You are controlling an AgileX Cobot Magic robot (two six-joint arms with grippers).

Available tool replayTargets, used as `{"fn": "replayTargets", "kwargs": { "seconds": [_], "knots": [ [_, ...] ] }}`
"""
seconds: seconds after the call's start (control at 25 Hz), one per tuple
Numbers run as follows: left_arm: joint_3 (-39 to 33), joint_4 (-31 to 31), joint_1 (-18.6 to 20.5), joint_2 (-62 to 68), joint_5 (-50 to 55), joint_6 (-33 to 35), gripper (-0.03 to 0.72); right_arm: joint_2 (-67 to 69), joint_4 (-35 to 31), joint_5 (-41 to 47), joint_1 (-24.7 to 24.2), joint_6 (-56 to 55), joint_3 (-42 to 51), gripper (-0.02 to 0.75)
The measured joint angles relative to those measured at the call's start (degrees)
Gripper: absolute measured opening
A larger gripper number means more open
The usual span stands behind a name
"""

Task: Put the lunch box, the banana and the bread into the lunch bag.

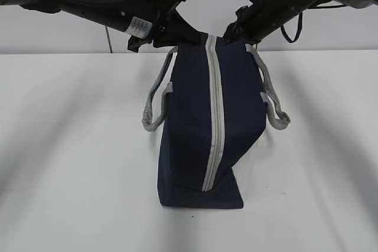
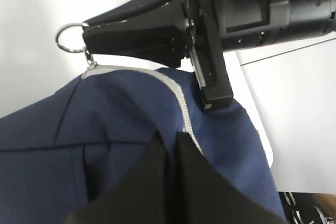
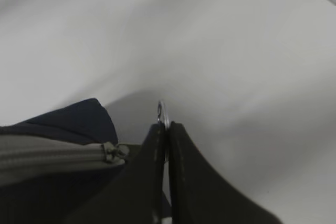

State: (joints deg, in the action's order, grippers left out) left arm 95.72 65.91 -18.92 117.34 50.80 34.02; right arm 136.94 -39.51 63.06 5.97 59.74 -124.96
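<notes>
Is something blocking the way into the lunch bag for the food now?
Yes. The bag's grey zipper is shut along its top. The right gripper pinches its pull ring; the left gripper pinches the fabric.

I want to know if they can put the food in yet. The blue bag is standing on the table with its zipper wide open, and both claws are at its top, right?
Not quite. The zipper is closed along the whole blue bag, as the exterior view shows. The rest holds: the bag stands on the table, with the left claw and right claw at its top.
</notes>
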Motion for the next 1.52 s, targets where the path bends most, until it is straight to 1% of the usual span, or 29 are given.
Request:
{"fn": "replayTargets", "kwargs": {
  "seconds": [0.16, 0.36, 0.4, 0.44, 0.48, 0.52, 0.56, 0.6, 0.64, 0.68, 0.76, 0.84, 0.96, 1.04, 1.12, 1.2, 1.32, 1.36, 1.52],
  "knots": [
    [0.00, 0.00, -0.15, 0.00, 0.17, 0.06, 0.006, 0.00, 2.69, 1.53, 0.00, -2.00, -0.09, -0.016],
    [0.00, -0.52, -0.16, -0.14, 0.21, 0.20, 0.006, 0.00, 1.11, 1.77, 0.00, -2.10, -0.09, -0.012],
    [0.00, -1.08, -0.16, -0.31, 0.13, 0.22, 0.011, 0.00, 0.07, 2.06, 0.00, -2.10, -0.09, 0.005],
    [0.00, -1.78, -0.16, -0.60, 0.08, 0.27, 0.025, 0.00, -1.12, 2.41, 0.00, -2.10, -0.22, 0.040],
    [0.00, -2.79, -0.16, -0.98, -0.15, 0.34, 0.069, 0.00, -2.25, 2.78, -0.11, -2.10, -0.55, 0.118],
    [0.02, -3.62, -0.16, -1.12, -0.49, 0.43, 0.139, 0.00, -2.77, 2.93, -0.19, -2.10, -1.13, 0.192],
    [0.02, -4.39, -0.16, -1.32, -0.83, 0.41, 0.216, 0.00, -3.07, 3.04, -0.19, -2.12, -1.88, 0.274],
    [0.02, -5.40, -0.06, -1.44, -1.11, 0.41, 0.315, 0.00, -3.21, 3.18, -0.19, -2.69, -2.67, 0.371],
    [0.02, -6.05, 0.11, -1.57, -1.24, 0.41, 0.404, 0.00, -3.45, 3.42, -0.19, -3.34, -3.67, 0.449],
    [0.02, -6.28, 0.46, -1.58, -1.18, 0.41, 0.468, 0.00, -3.73, 4.17, -0.19, -4.24, -4.75, 0.495],
    [0.02, -6.36, 1.45, -1.58, -0.31, 0.41, 0.520, 0.00, -4.24, 5.81, -0.19, -5.57, -6.98, 0.547],
    [0.02, -6.41, 2.99, -1.63, 1.34, -0.03, 0.531, 0.00, -4.61, 6.77, -0.34, -6.76, -9.81, 0.566],
    [0.02, -7.33, 5.28, -2.43, 3.49, -0.65, 0.522, -0.11, -4.76, 7.00, -0.37, -12.96, -12.37, 0.575],
    [0.02, -9.34, 6.80, -3.94, 4.25, -1.61, 0.518, -0.88, -4.86, 7.14, -0.37, -17.41, -12.53, 0.575],
    [0.02, -13.25, 7.97, -6.26, 4.79, -2.89, 0.518, -1.83, -4.86, 7.22, -0.37, -22.68, -12.62, 0.575],
    [0.02, -19.55, 8.28, -8.90, 5.16, -5.48, 0.517, -3.01, -4.18, 7.28, -0.46, -27.40, -12.62, 0.576],
    [0.02, -28.25, 8.28, -11.90, 7.23, -10.94, 0.517, -5.00, -1.21, 7.42, -0.11, -33.36, -11.24, 0.576],
    [0.02, -31.82, 8.28, -12.98, 8.12, -12.81, 0.517, -5.80, -0.33, 7.53, 0.02, -34.75, -10.02, 0.576],
    [0.02, -40.37, 8.28, -15.92, 11.43, -18.06, 0.516, -11.17, 3.77, 7.65, 0.48, -38.39, -2.26, 0.577]
  ]
}}
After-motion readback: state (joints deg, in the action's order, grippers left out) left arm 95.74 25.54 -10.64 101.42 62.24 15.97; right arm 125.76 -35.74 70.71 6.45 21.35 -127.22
